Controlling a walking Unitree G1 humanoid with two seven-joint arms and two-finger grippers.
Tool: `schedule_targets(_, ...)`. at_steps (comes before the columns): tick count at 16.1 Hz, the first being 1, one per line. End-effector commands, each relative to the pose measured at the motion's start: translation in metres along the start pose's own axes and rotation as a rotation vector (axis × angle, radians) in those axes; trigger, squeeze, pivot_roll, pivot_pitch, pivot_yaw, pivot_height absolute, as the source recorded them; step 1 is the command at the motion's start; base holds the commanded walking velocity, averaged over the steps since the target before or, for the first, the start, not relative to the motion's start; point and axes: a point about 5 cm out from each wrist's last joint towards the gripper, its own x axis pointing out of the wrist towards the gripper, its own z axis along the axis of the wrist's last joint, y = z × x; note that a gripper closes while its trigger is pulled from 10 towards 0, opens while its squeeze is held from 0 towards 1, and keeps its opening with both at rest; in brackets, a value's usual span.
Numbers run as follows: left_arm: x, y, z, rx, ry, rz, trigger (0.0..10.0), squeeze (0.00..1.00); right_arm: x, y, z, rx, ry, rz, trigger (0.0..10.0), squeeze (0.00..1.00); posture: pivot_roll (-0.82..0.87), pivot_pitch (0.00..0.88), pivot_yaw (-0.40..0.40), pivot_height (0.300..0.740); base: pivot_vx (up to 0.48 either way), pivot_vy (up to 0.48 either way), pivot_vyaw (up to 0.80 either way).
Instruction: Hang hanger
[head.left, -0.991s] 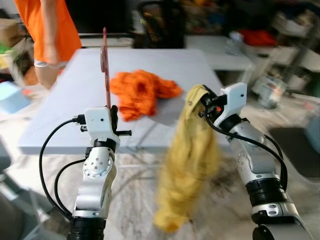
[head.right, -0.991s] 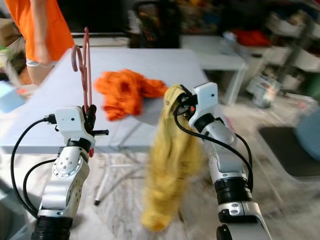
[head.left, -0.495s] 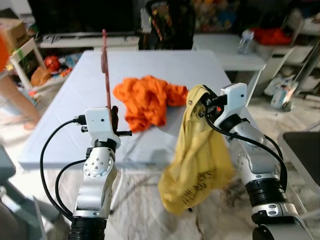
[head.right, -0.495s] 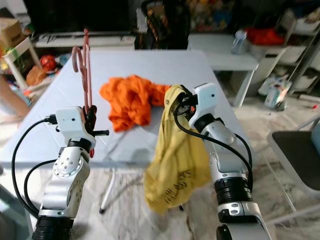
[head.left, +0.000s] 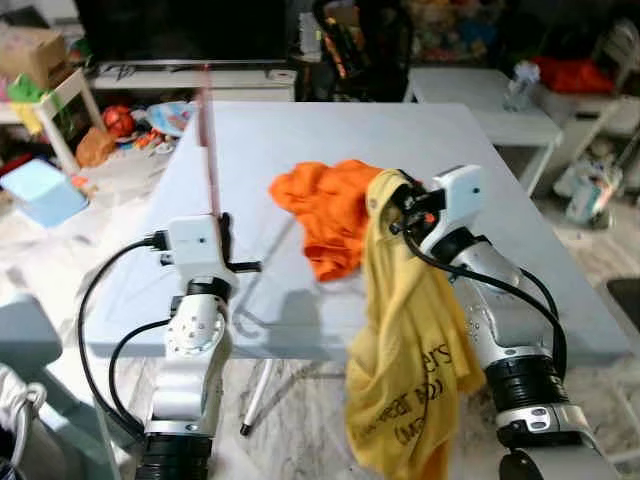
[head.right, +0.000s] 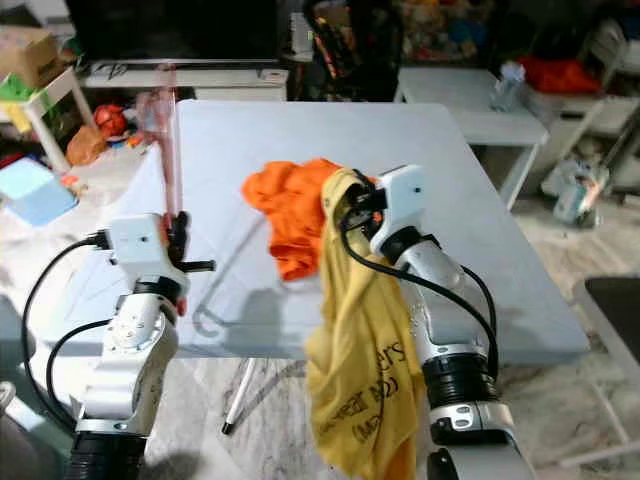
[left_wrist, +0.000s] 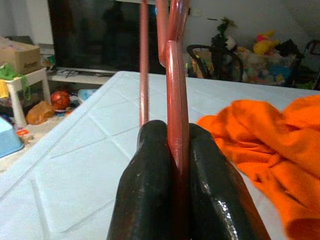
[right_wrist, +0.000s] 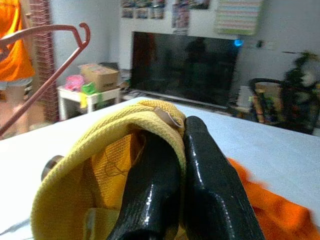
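Left gripper (left_wrist: 177, 150): you see it raised in front of the near edge of the table; its two black fingers (left_wrist: 145, 190) are pressed on the pink hanger, one on each side of the thin bar.
Pink hanger (left_wrist: 172, 75): it stands upright out of the left gripper and rises above it; in the right wrist view you see its hook (right_wrist: 82, 31) and one sloping arm, off to the side of the right gripper; in the head views it looks faint and a little blurred.
Right gripper (right_wrist: 175, 165): you see it lifted over the near part of the table, beside the left gripper and well apart from it; its fingers are closed on the collar of the yellow shirt.
Yellow shirt (head.left: 405, 380): it hangs down from the right gripper, below the level of the table top, in front of the table edge; dark printed letters show on its lower part, but you cannot read them well.
Orange cloth (head.left: 325, 205): it lies crumpled on the table, just beyond the right gripper; the yellow shirt partly covers its near side.
Table (head.left: 470, 140): pale grey-blue top, beyond both grippers.
Blue box (head.left: 42, 192): on the floor, far to the outer side of the left gripper.
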Motion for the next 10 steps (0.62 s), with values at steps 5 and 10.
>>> schedule_targets(5, 0.0, -0.008, -0.001, -0.013, 0.009, -0.03, 10.0, 0.0, 0.043, -0.016, 0.028, 0.085, -0.033, -0.156, 10.0, 0.0, -0.05, 0.0, -0.045, 0.74, 0.0, 0.0, 0.0)
schedule_targets(10, 0.002, -0.015, 0.0, -0.032, 0.001, -0.032, 10.0, 0.0, 0.093, -0.036, 0.122, 0.087, -0.181, -0.247, 10.0, 0.0, -0.03, 0.0, -0.087, 0.74, 0.0, 0.0, 0.0)
